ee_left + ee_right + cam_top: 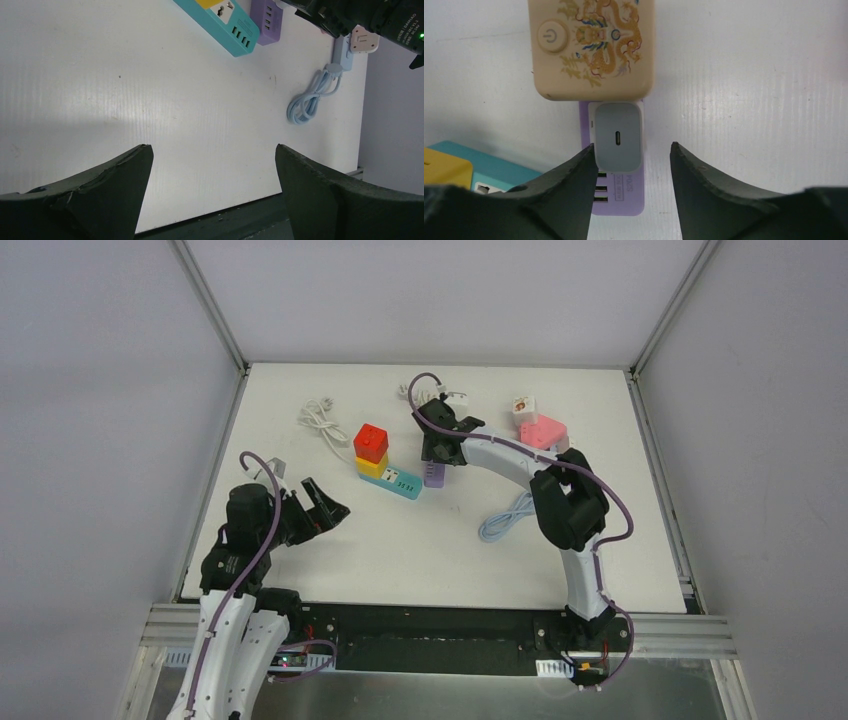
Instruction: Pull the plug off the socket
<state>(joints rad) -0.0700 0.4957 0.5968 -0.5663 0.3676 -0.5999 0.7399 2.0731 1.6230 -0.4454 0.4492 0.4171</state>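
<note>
A grey-white plug with a small oval port sits in a purple socket strip, which lies flat at mid-table. My right gripper hangs tilted over it, jaws partly closed around the plug. The left fingertip touches the plug's left side; a gap remains between the plug and the right fingertip. From above, the right gripper hides the plug. My left gripper hovers wide open over bare table at the near left, nothing between its fingers.
A beige dragon-print socket abuts the purple strip's far end. A teal strip carrying yellow and red cubes lies just to its left. There are also a pink socket, a white cable and a light-blue cable.
</note>
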